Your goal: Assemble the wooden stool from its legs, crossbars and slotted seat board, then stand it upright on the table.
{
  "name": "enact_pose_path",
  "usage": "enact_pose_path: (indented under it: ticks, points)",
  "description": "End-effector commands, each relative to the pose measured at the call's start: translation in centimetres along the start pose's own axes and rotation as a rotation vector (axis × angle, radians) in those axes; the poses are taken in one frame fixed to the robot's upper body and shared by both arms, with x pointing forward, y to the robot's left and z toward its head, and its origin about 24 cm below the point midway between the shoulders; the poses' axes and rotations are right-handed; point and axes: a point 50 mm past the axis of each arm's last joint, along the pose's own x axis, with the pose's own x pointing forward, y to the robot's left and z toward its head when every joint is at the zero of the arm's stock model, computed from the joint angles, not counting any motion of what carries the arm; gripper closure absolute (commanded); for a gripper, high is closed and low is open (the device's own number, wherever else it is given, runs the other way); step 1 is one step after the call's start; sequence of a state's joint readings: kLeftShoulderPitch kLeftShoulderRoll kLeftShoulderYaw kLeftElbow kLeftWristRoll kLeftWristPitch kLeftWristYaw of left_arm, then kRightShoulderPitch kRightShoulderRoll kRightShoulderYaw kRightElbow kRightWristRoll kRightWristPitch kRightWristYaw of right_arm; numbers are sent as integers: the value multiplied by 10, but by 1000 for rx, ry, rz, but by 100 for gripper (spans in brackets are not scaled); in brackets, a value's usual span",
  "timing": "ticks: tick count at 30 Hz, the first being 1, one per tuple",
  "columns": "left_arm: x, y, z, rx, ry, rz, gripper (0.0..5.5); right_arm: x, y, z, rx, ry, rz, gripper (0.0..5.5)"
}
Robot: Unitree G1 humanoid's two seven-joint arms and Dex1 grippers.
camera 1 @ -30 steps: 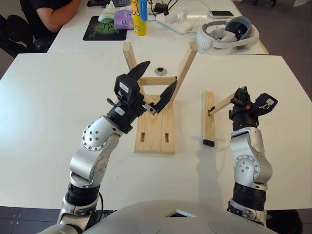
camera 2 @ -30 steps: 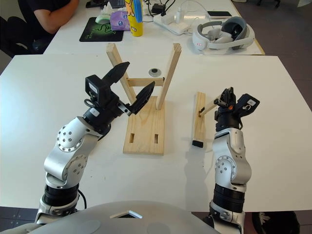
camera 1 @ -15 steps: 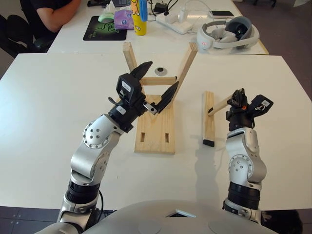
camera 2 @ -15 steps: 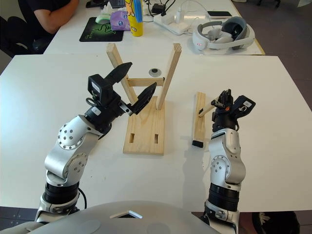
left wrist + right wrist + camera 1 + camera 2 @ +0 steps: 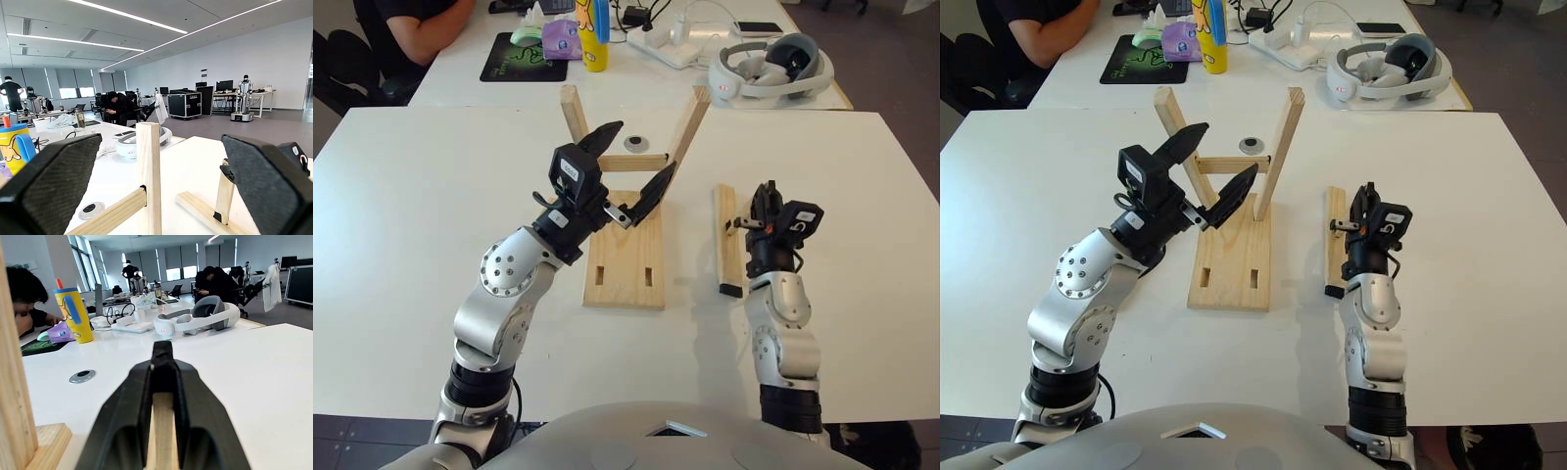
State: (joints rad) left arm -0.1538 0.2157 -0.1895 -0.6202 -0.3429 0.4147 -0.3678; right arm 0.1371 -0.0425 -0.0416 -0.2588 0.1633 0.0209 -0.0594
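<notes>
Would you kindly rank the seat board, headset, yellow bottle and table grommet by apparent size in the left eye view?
1. The seat board and headset: about alike, and the headset lies farther off, so no ranking between them.
2. The yellow bottle, cut off by the top edge.
3. Smallest, the table grommet.

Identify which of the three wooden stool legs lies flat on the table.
The leg beside the right gripper, right of the seat board. The other two legs stand in the seat board, joined by a crossbar.

Open-plan office-lab: white desks (image 5: 431,196), ceiling strip lights (image 5: 127,16), monitors (image 5: 225,85), flight case (image 5: 190,104), headset (image 5: 769,64), power strip (image 5: 658,47), mouse mat (image 5: 509,61).
</notes>
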Motion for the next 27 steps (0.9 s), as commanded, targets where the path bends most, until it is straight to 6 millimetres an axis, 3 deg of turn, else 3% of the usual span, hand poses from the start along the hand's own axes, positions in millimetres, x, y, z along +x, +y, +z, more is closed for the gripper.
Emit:
enact_pose_path:
  ticks: [1,6,14,27]
  points:
    - [1,1,5,11,11,-53,96,-25,-9,-37,-43,122,-35,505]
    - [0,2,5,1,26,-72,96,-38,-4,-44,-46,131,-25,505]
    - [-1,0,3,5,20,-21,96,-4,3,-33,-41,176,75,506]
    - [0,-4,1,15,-2,36,96,25,15,-29,-69,401,204,506]
